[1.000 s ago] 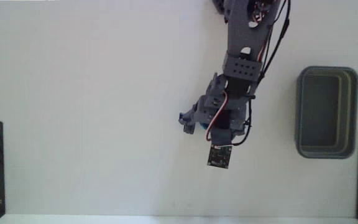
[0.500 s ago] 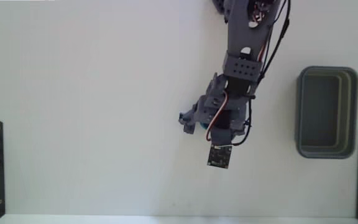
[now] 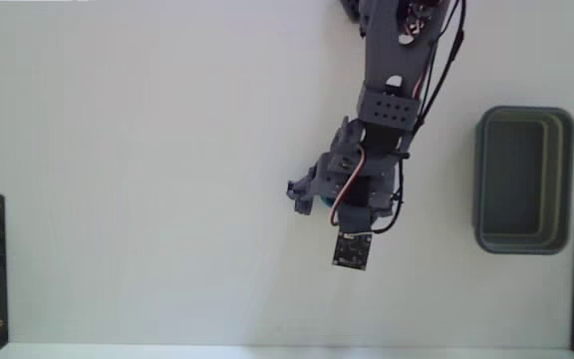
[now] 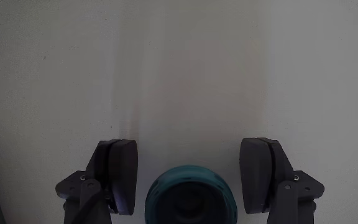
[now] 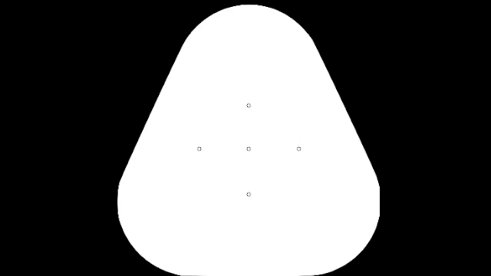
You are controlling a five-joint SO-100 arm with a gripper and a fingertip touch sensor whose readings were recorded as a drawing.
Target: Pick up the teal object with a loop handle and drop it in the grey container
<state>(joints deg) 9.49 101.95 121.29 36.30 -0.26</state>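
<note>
Looking down on it all now, biggest thing first.
Table: white table [image 3: 147,179] fills the fixed view, black brackets at its lower corners.
Arm: grey arm [image 3: 387,110] reaches down from the top edge, stretched out over the middle of the table, a small dark board hanging at its lower end.
Container: grey container [image 3: 566,179] sits at the right edge in the fixed view, well apart from the arm, nothing showing inside it.
Claw: gripper [image 4: 191,180] is spread wide in the wrist view, fingers [image 4: 120,177] standing off on either side of the teal piece, gaps visible.
Teal piece: teal object [image 4: 189,196] lies on the table between the fingers, ungripped; in the fixed view only a teal sliver [image 3: 324,202] peeks out under the wrist.
</note>
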